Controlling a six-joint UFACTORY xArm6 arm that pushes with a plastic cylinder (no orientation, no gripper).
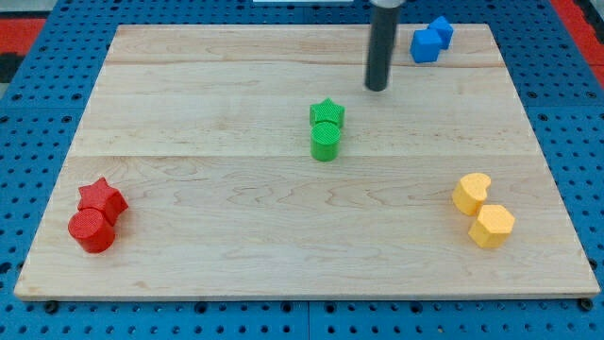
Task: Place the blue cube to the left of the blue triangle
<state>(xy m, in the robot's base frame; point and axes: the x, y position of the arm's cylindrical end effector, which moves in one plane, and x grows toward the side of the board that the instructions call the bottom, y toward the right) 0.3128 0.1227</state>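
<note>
**Blue cube touching the triangle's left, job still to be done**

Blue cube (pixel 426 45) sits at the far right of the board (pixel 189 76), touching the blue triangle (pixel 441 29) on its near-left side, and placement is still to be done. My tip (pixel 377 88) stands left of both, apart. No pincer exists on this rod. Green star (pixel 327 112) and green cylinder (pixel 325 142) lie nearer, centre; nothing blocks the way.

A pale wooden board (pixel 283 236), built from several planks with visible seams running across the view, fills most of the frame. Beneath and around it lies a blue perforated surface (pixel 38 104) with a regular grid of holes. Red patches (pixel 24 24) show at the top corners. Lighting is even, with soft shadows.
</note>
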